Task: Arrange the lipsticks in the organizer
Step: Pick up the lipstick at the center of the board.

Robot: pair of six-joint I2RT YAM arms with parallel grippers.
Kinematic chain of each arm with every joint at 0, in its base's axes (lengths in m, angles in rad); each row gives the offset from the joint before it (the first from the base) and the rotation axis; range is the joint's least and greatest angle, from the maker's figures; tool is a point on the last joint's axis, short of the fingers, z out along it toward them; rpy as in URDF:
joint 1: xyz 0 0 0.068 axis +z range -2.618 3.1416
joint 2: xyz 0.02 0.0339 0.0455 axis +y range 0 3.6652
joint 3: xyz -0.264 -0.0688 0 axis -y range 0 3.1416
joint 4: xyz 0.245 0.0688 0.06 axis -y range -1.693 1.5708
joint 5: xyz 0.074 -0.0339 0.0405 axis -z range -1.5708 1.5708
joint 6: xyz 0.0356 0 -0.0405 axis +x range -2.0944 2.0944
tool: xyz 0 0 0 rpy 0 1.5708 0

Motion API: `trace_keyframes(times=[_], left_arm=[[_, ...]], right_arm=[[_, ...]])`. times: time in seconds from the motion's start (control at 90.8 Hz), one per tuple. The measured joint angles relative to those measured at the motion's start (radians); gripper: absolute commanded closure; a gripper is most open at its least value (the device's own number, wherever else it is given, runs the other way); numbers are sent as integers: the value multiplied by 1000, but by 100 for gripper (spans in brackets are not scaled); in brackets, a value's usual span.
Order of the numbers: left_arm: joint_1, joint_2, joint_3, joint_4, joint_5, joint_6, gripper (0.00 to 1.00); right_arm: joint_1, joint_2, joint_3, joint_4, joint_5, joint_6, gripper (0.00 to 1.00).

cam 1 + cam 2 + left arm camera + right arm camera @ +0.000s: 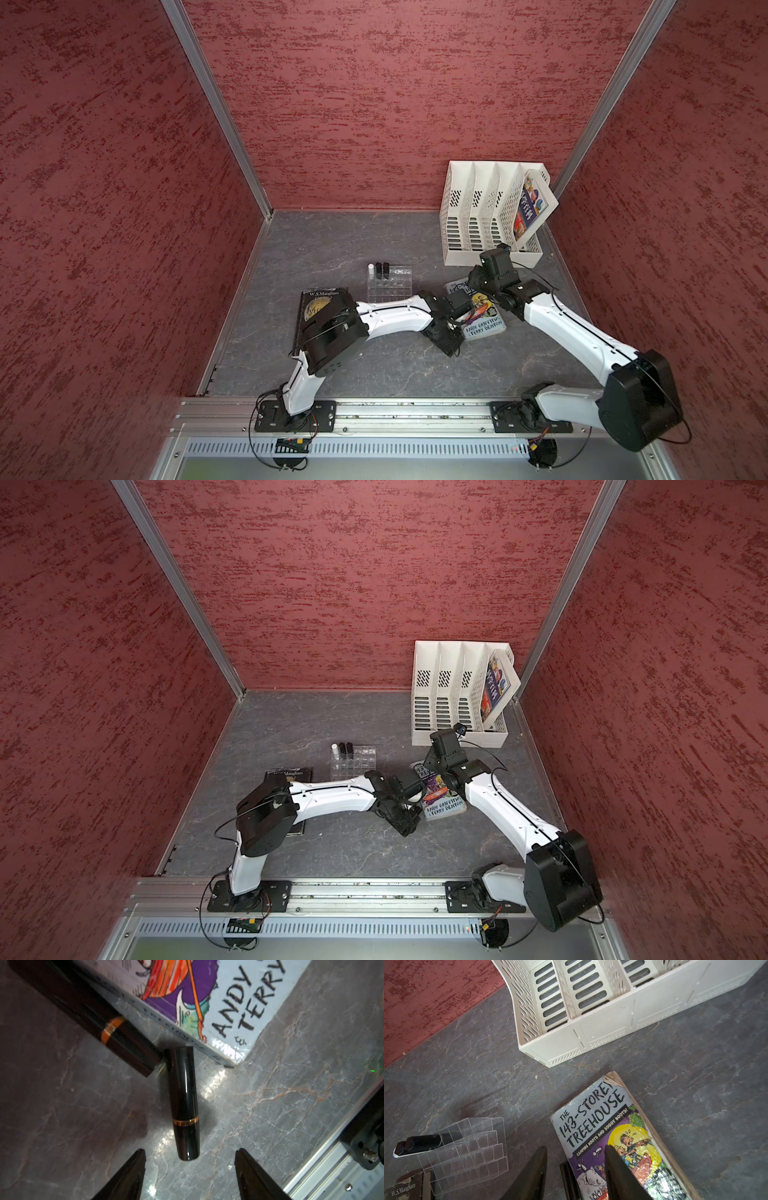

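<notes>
Two glossy black lipsticks lie on the grey table in the left wrist view. One with a thin gold band [184,1103] lies loose, its near end between the tips of my open left gripper [190,1152], untouched. The other lipstick [87,1014], with an orange band, lies along the paperback's edge. The clear organizer [390,286] stands mid-table with a white lipstick [370,270] and two black ones [382,269] upright in its far left cells. My right gripper [576,1149] hangs open over the paperback's edge, holding nothing; a dark tube [566,1180] shows beside that edge.
A colourful paperback [484,322] lies flat between the two grippers. A dark hardback [320,297] lies left of the organizer, partly under my left arm. A white perforated file rack [490,212] with a book in it stands at the back right corner.
</notes>
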State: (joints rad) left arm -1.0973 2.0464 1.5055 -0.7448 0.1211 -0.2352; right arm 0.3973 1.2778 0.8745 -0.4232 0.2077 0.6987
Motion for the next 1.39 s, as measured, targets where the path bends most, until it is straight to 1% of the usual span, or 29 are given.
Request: trace_keyframes(times=[0.11,0.286,0.353,0.463,0.562,0.683,0.771,0.848,0.903,0.97,1.014,1.058,1.102,1.157,1.201,1.234,1.289,1.388], left_arm=[[-7,53,70,-50,-20,1,34],[-23,118,142,-104,-48,3,44],[-26,127,152,-119,-54,3,49],[-27,142,178,-143,-68,-2,62],[-29,153,193,-158,-80,-3,72],[-32,153,194,-165,-91,2,78],[-37,143,180,-158,-103,5,80],[-42,102,121,-147,-103,5,80],[-42,43,51,-138,-101,5,80],[-26,-61,-51,-111,-88,5,80],[8,-151,-126,-79,-63,6,80],[60,-245,-200,-29,-26,5,82],[140,-347,-281,42,20,5,83],[261,-472,-391,170,96,3,84],[350,-544,-470,278,167,-1,85],[413,-588,-529,363,220,-5,86],[480,-625,-600,476,299,-11,87],[512,-631,-652,593,408,-9,87]], right_arm=[[0,-7,-11,0,0,0,52],[0,-13,-16,2,0,0,52],[0,-14,-16,2,0,0,53],[0,-14,-16,2,0,0,52],[0,-16,-16,2,0,0,53],[0,-21,-16,2,0,0,52],[0,-25,-16,-1,-1,0,53],[0,-30,-16,-13,-10,0,53],[0,-36,-15,-32,-28,-2,53],[0,-50,-13,-59,-70,-13,52],[0,-61,-7,-76,-124,-24,50],[-1,-68,5,-85,-191,-32,46],[-2,-68,19,-84,-281,-38,42],[-2,-58,42,-75,-416,-40,39],[-1,-43,56,-63,-522,-39,37],[2,-31,65,-57,-586,-40,36],[8,-14,80,-53,-681,-42,37],[19,10,124,-60,-803,-50,40]])
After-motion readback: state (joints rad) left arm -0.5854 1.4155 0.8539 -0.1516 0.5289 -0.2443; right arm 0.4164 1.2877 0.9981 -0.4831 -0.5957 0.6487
